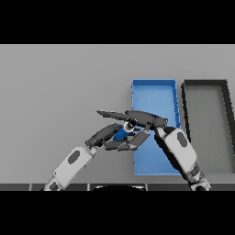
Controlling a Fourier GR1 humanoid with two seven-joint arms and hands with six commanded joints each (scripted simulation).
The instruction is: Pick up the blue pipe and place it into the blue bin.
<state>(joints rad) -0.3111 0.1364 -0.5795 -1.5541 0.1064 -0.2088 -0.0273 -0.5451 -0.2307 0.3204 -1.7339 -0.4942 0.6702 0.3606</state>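
Blue plastic shows between dark fingers: the pipe (121, 133) sits in the curled grip of the left hand (137, 123), just beside the left wall of the blue bin (153, 84). Whether it is lifted off the grey surface (59, 92) or touches it cannot be told from the head view. The right hand's upper fingers stretch out to the left over the pipe while the lower ones reach under it, but the hand is still open around the pipe. The left hand (104, 134) reaches in from the lower left with fingers curled around the pipe, holding it.

The step in hand appears to be the handover from the left hand to the right, with the right hand's grasp not yet made. The next move likely calls for the right hand to close on the pipe and the left hand to let go, before a short shift to the right, enough to take the pipe over the bin's left rim and above its open floor, then a release.

The bin's interior offers open room beyond the right forearm. A dark bin (205, 83) stands just to the right, apart from it; overshooting would matter little. The left hand holds the pipe and should keep hold until the right hand has it.
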